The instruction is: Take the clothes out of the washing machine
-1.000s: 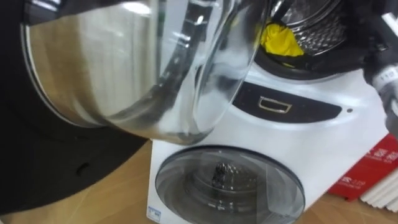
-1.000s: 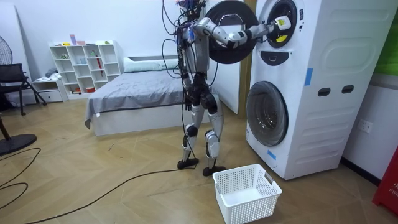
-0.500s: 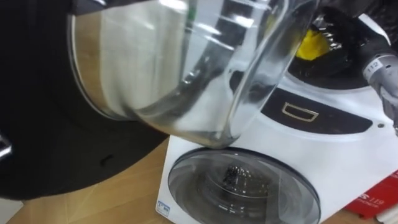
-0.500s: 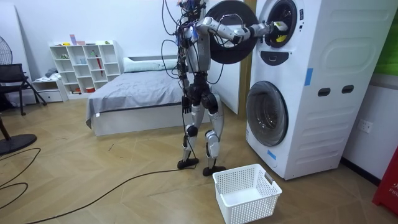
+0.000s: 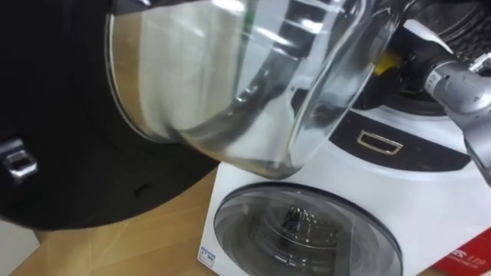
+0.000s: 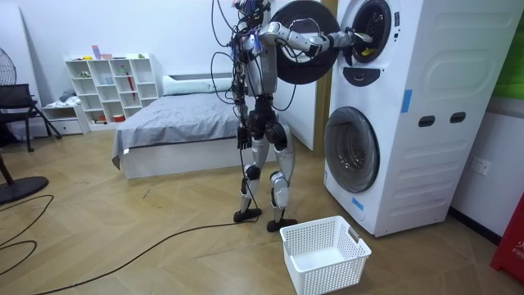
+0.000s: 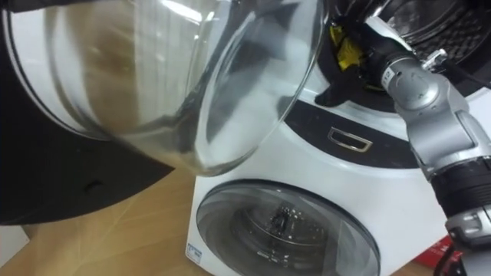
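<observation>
We log the right forearm (image 7: 430,115): rounded silver-grey shells, a small white printed tag by the wrist, and a black ribbed section toward the elbow. Right hand (image 7: 357,73): black. From the room view we add silver-grey limbs, black hips and joints, and dark cables about head and torso.

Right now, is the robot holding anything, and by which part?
Cannot tell: its right hand is at the yellow cloth in the upper drum, but the grip is hidden.

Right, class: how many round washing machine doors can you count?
2. The upper door hangs open toward the room view's left; the lower door, below it, is shut. None seems hidden.
</observation>
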`<state>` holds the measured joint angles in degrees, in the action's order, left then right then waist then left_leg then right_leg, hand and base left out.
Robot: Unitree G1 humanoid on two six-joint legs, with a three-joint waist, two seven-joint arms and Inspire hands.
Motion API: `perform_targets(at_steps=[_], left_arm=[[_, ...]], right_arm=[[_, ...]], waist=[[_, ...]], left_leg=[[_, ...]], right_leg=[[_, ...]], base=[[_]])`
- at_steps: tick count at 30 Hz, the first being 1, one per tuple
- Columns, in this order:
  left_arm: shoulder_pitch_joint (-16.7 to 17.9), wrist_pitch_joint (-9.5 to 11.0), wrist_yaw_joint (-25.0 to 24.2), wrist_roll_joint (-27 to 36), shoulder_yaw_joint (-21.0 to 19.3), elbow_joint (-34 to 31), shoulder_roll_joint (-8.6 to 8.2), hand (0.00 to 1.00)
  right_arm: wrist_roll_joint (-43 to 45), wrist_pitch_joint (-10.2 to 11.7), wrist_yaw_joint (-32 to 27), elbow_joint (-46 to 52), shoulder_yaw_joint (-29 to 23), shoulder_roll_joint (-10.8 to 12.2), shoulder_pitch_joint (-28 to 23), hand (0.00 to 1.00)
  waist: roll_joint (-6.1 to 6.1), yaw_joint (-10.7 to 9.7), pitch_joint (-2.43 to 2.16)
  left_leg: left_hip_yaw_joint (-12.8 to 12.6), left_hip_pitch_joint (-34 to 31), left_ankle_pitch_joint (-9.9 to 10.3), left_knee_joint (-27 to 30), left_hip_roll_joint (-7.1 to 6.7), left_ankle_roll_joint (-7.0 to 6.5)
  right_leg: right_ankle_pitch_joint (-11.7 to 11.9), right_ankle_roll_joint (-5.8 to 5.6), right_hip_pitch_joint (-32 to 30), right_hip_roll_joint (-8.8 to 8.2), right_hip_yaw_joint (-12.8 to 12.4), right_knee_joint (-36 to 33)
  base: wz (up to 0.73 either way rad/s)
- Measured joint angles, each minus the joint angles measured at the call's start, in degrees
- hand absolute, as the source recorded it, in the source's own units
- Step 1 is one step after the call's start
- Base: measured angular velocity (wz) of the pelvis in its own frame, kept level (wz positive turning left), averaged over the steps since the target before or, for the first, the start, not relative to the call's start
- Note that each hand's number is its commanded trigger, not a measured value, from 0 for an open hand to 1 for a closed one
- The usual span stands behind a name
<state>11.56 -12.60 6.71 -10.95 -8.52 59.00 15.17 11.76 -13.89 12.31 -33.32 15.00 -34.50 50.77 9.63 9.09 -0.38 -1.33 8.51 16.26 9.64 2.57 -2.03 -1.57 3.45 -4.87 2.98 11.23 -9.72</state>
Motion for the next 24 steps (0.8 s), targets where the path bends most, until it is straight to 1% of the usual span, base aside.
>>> perform_targets(at_steps=[1, 2, 3, 4, 5, 7, 9, 11, 13, 15, 17, 20, 24], left_arm=[[-0.1, -0.1, 0.0, 0.1, -0.3, 0.0, 0.01, 0.00], [-0.2, -0.3, -0.1, 0.2, -0.5, 0.1, 0.04, 0.00], [-0.4, -0.6, -0.1, 0.1, -0.5, 0.1, -0.01, 0.00], [-0.3, -0.8, -0.2, 0.1, -0.5, 0.3, -0.03, 0.00], [-0.6, -1.1, -0.8, 0.0, -0.7, 0.8, -0.03, 0.00], [-0.9, -1.7, -1.6, 0.1, -1.1, 1.4, 0.00, 0.00], [-1.6, -2.6, -2.3, 0.3, -1.4, 1.7, 0.09, 0.00], [-2.1, -3.6, -2.4, 0.2, -1.4, 2.5, 0.10, 0.00], [-3.0, -3.8, -2.5, 0.3, -1.3, 3.0, 0.11, 0.00], [-4.2, -3.6, -2.7, 1.3, 0.0, 3.0, 0.13, 0.00], [-4.7, -3.6, -2.8, 2.0, 0.9, 3.0, 0.15, 0.00], [-4.9, -3.6, -2.9, 2.5, 2.0, 3.0, 0.30, 0.00], [-5.3, -3.6, -3.4, 4.2, 2.1, 3.0, 0.26, 0.00]], right_arm=[[0.3, 0.0, 0.4, 0.0, 0.0, 0.0, 0.0, 0.83], [0.4, 0.0, 1.0, -0.3, 0.0, -0.2, 0.0, 1.00], [0.3, 0.0, 1.8, -1.2, 0.0, -0.5, 0.2, 1.00], [0.3, 0.0, 2.1, -2.1, 0.0, -0.5, 0.6, 1.00], [0.3, 0.0, 2.9, -3.8, -0.1, -0.7, 1.4, 1.00], [0.6, -0.3, 3.9, -6.5, -0.5, -0.9, 2.6, 1.00], [0.0, -0.5, 6.2, -9.0, -0.4, -2.3, 3.7, 1.00], [-0.3, -0.5, 8.0, -9.4, -0.3, -2.6, 3.7, 1.00], [-0.3, -0.7, 8.5, -10.8, -0.4, -2.6, 3.7, 1.00], [-0.3, -1.0, 8.8, -11.0, -0.5, -2.6, 3.7, 1.00], [-0.4, -1.1, 9.9, -11.0, -0.5, -2.6, 3.7, 1.00], [-0.5, -1.0, 12.1, -10.7, -0.5, -2.7, 3.7, 1.00], [-0.7, -0.7, 12.8, -10.5, -0.7, -2.9, 3.7, 1.00]], waist=[[0.03, 0.0, -0.02], [-0.10, -0.2, 0.06], [0.17, -0.2, -0.12], [0.17, -0.2, -0.13], [0.03, -0.2, -0.02], [0.02, -0.4, -0.02], [0.13, -0.8, -0.10], [0.04, -1.2, -0.04], [-0.02, -1.1, 0.01], [-0.37, -1.0, 0.26], [-0.72, -1.0, 0.50], [-0.88, -1.1, 0.53], [-0.92, -1.2, 0.51]], left_leg=[[0.0, 0.0, 0.0, 0.0, 0.04, 0.00], [0.3, -0.1, 0.0, 0.0, 0.12, 0.00], [0.5, -0.1, 0.0, 0.0, 0.11, 0.00], [0.5, -0.1, 0.0, 0.0, 0.09, 0.00], [0.5, 0.0, 0.0, 0.1, 0.07, 0.00], [0.7, 0.2, 0.0, 0.2, 0.05, 0.00], [1.3, 0.3, 0.0, 0.2, 0.08, 0.00], [1.6, 0.9, 0.0, 0.2, 0.15, 0.00], [1.9, 1.2, 0.0, 0.0, 0.20, 0.01], [1.9, 1.3, 0.0, -0.2, 0.17, 0.04], [1.9, 1.3, 0.0, -0.2, 0.16, 0.06], [1.7, 1.3, 0.1, -0.2, 0.03, 0.23], [1.7, 1.4, 0.1, -0.2, 0.07, 0.25]], right_leg=[[0.0, 0.00, 0.0, -0.02, 0.2, 0.0], [0.0, 0.00, 0.1, -0.13, 0.7, 0.1], [0.0, 0.00, 0.1, -0.23, 1.1, 0.1], [0.0, 0.00, 0.2, -0.28, 1.5, 0.1], [0.0, 0.00, 0.4, -0.32, 1.7, 0.2], [0.0, 0.00, 0.8, -0.32, 1.7, 0.5], [0.1, 0.07, 1.4, -0.12, 2.2, 1.0], [0.1, 0.07, 2.3, -0.18, 2.8, 1.2], [0.1, 0.07, 2.7, -0.40, 3.1, 1.3], [0.2, 0.16, 2.8, -0.27, 3.1, 1.1], [0.2, 0.21, 2.8, -0.24, 3.2, 1.1], [0.2, 0.22, 2.7, 0.01, 3.1, 1.1], [0.2, 0.22, 2.7, 0.11, 3.0, 1.2]], base=[[0.05], [0.10], [0.09], [0.07], [0.03], [0.08], [0.14], [0.13], [0.10], [0.03], [0.00], [0.00], [0.00]])
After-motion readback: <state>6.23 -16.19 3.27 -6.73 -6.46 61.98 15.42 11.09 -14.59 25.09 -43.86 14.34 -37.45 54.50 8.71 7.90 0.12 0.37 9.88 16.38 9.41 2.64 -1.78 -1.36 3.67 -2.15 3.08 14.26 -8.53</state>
